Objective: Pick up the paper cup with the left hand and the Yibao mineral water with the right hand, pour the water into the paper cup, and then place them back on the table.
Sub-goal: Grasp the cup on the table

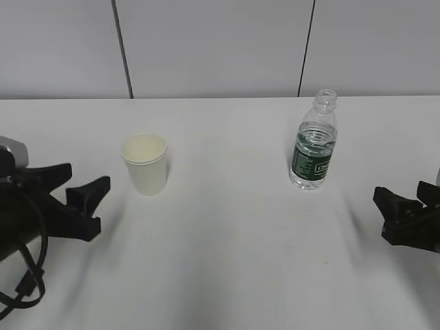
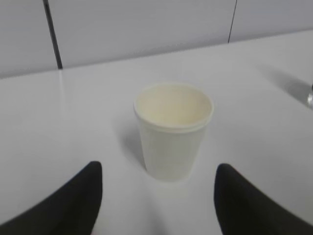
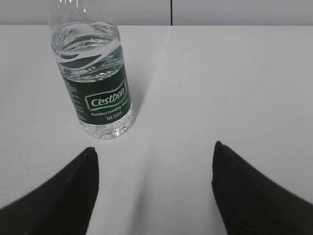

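Note:
The cream-white paper cup [image 1: 145, 163] stands upright and empty on the white table [image 1: 227, 261], left of centre. My left gripper [image 1: 89, 199] is open, low over the table, a short way left of the cup. In the left wrist view the cup [image 2: 173, 130] stands just ahead of the open gripper [image 2: 159, 171], apart from both fingers. The Yibao mineral water [image 1: 314, 142], a capless clear bottle with a dark green label, stands upright right of centre. My right gripper [image 1: 385, 210] is open, off to its right. In the right wrist view the bottle [image 3: 93, 81] stands ahead and left of the gripper [image 3: 155, 149].
A grey panelled wall [image 1: 220, 48] with dark seams runs behind the table's far edge. Loose black cables [image 1: 27, 282] hang from my left arm at the lower left.

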